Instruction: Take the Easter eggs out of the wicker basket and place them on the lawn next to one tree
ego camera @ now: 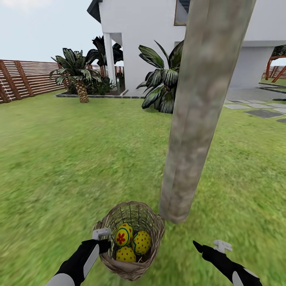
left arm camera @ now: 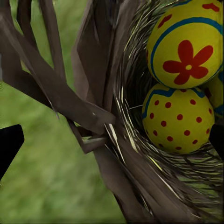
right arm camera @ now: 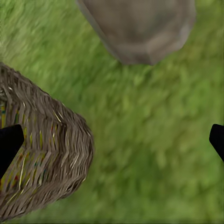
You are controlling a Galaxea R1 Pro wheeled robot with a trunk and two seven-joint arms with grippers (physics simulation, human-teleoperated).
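Observation:
The wicker basket stands on the lawn right beside the base of the tree. Three Easter eggs lie inside it: a flower-marked egg, a dotted egg and another dotted egg. My left gripper is open at the basket's left rim. In the left wrist view the rim wall sits between the fingers, with the flower egg and a dotted egg just beyond. My right gripper hangs open over grass to the right of the basket, near the trunk base.
A white house stands at the back, with palms and a broad-leaved plant in front of it. A brown slatted fence runs along the left. Grey stepping stones lie at the far right.

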